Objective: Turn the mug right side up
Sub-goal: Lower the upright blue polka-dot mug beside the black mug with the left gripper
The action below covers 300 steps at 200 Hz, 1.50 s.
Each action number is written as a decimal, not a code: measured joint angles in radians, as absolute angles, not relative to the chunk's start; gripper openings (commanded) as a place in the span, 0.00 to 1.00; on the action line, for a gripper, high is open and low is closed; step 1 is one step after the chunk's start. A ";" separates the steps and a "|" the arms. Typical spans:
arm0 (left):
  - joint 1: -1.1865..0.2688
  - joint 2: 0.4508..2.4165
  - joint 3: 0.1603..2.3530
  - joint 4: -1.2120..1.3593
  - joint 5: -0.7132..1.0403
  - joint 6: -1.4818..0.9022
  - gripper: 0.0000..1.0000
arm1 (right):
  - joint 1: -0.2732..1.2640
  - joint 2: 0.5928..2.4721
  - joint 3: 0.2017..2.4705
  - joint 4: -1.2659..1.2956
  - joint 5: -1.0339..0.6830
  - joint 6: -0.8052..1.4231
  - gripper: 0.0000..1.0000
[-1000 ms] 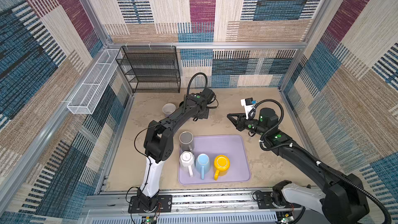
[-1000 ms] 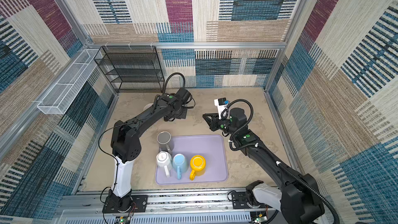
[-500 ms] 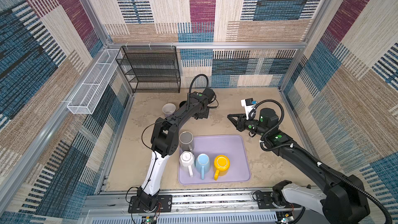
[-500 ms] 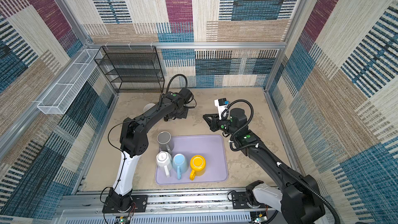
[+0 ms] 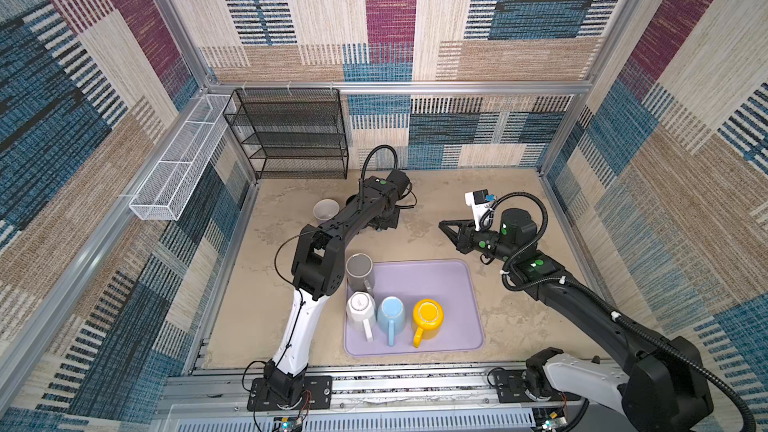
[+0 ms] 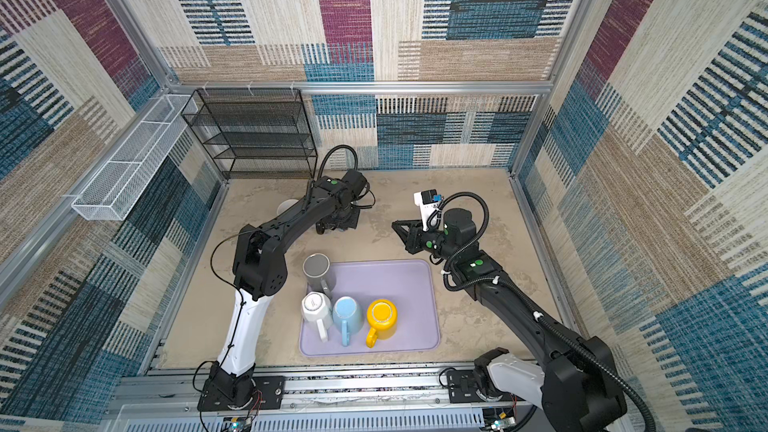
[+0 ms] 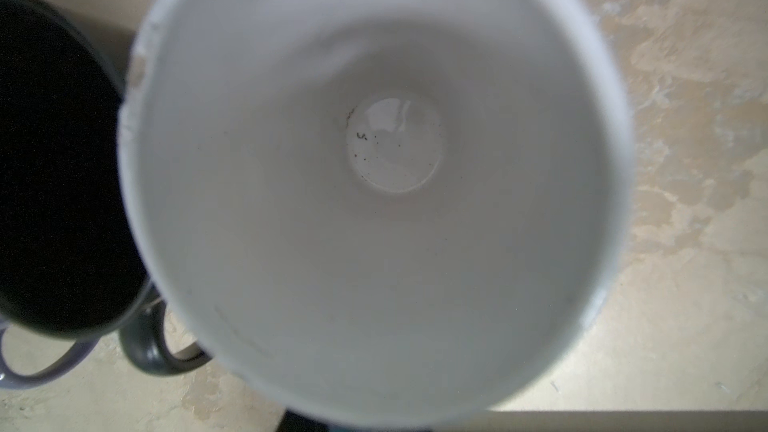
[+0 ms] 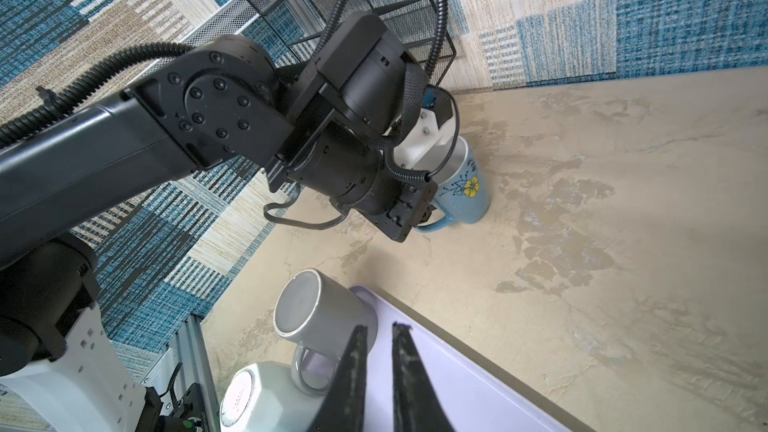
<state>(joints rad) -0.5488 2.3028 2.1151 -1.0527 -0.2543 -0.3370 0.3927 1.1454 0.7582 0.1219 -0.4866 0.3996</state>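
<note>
Over the desk, the left arm is reaching toward the far edge, left of the middle, where the mug is standing. The left jaws are pinching shut at its handle, seemingly gripping it. The right jaws are hovering by the tray's far edge, closed to a thin gap and holding nothing. Any pull before release is risking tipping the mug or knocking the dark mug just beside it. The mug is sitting mouth up, blue outside and white inside, showing a yellow flower.
</note>
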 measured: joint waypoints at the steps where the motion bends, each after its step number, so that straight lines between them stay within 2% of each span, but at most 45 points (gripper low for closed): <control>1: -0.548 2.303 2.115 -1.053 -0.254 -0.337 0.00 | 0.393 1.145 0.758 0.122 -0.487 0.400 0.16; 61: -0.542 2.311 2.124 -1.052 -0.250 -0.319 0.00 | 0.392 1.153 0.760 0.115 -0.487 0.400 0.17; 88: -0.541 2.314 2.126 -1.052 -0.251 -0.315 0.09 | 0.392 1.153 0.760 0.115 -0.487 0.400 0.17; 135: -0.541 2.316 2.128 -1.052 -0.252 -0.312 0.19 | 0.392 1.153 0.761 0.113 -0.487 0.400 0.17; 195: -0.541 2.317 2.135 -1.052 -0.252 -0.311 0.26 | 0.392 1.153 0.768 0.107 -0.487 0.399 0.17; 237: -0.541 2.315 2.137 -1.052 -0.251 -0.310 0.39 | 0.392 1.154 0.774 0.107 -0.487 0.395 0.18; 300: -0.541 2.260 2.132 -1.051 -0.247 -0.307 0.42 | 0.392 1.160 0.785 0.098 -0.487 0.395 0.19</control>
